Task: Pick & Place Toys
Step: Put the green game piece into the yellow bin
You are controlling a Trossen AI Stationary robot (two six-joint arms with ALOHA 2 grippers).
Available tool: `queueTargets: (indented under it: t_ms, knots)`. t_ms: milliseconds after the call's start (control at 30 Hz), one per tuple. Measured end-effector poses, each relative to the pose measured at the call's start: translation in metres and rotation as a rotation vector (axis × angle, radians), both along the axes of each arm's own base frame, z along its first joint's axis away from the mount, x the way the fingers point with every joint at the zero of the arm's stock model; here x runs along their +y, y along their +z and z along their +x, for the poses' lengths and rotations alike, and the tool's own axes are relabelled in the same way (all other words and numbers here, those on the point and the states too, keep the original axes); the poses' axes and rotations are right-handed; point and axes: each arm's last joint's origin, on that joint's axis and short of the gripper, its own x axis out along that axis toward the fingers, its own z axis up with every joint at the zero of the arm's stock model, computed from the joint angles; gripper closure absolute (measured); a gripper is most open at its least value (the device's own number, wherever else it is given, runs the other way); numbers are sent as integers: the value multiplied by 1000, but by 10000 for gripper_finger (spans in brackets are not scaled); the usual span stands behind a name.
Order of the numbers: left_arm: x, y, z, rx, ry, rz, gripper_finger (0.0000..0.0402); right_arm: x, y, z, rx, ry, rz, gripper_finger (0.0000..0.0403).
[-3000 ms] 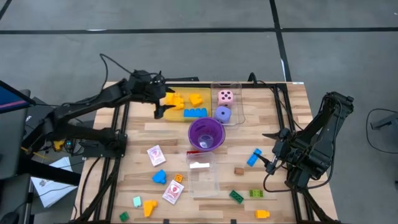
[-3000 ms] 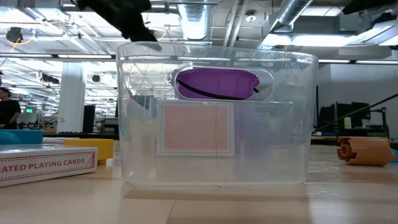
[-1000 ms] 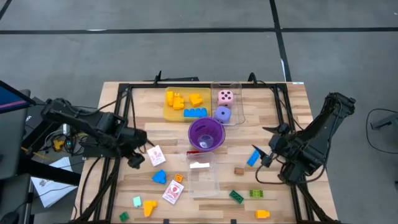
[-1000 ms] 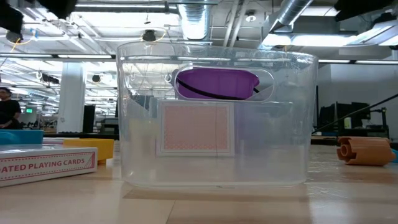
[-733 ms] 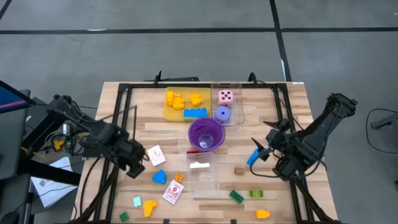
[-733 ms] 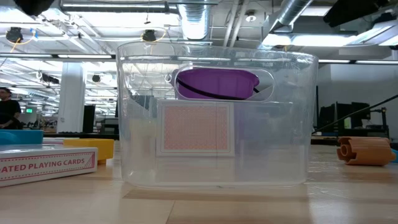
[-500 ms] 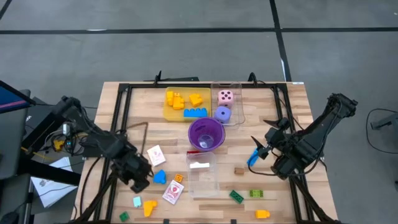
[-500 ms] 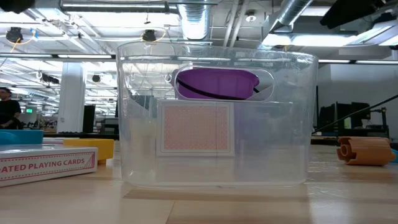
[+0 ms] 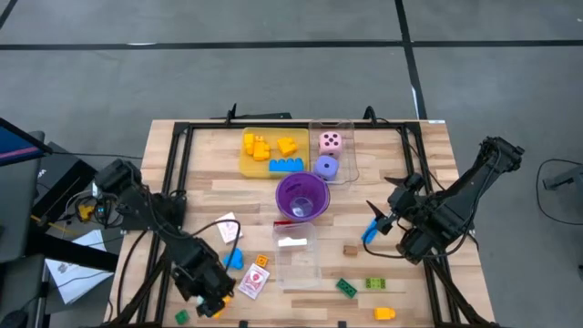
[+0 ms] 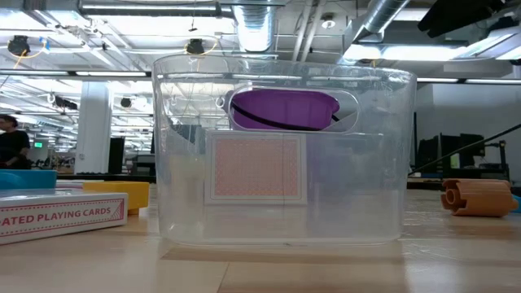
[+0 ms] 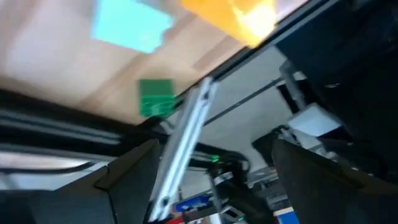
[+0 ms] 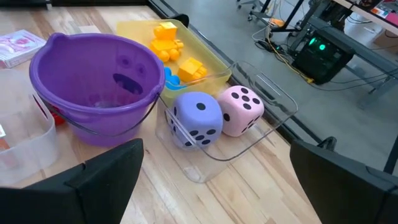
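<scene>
Left gripper (image 9: 209, 301) moved to yellow brick (image 11: 231, 15), open

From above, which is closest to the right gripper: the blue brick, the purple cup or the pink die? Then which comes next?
Measured from the right gripper, seen from above:
1. Blue brick, right by the fingertips.
2. Purple cup, toward the table's middle.
3. Pink die, in the clear tray at the far edge.

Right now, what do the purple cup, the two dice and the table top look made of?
Purple cup: translucent glossy plastic, light passes through its wall. Purple die and pink die: matte, rounded corners, possibly foam or soft plastic. Table top: pale wood planks, grain and seams visible.
</scene>
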Motion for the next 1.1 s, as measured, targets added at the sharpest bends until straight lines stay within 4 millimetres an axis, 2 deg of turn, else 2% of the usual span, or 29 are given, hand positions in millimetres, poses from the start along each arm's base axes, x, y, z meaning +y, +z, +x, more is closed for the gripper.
queueTargets:
  t_ms: [433,733,1100]
  knots:
    - [-26,-27,-14,126,35,96,105,1,0,1,0,4,1,5]
    - [-37,-51,-22,225,17,150,137,1,0,1,-1,5,1,5]
    - [-44,-56,-28,201,-8,172,186,1,0,1,-3,4,7,5]
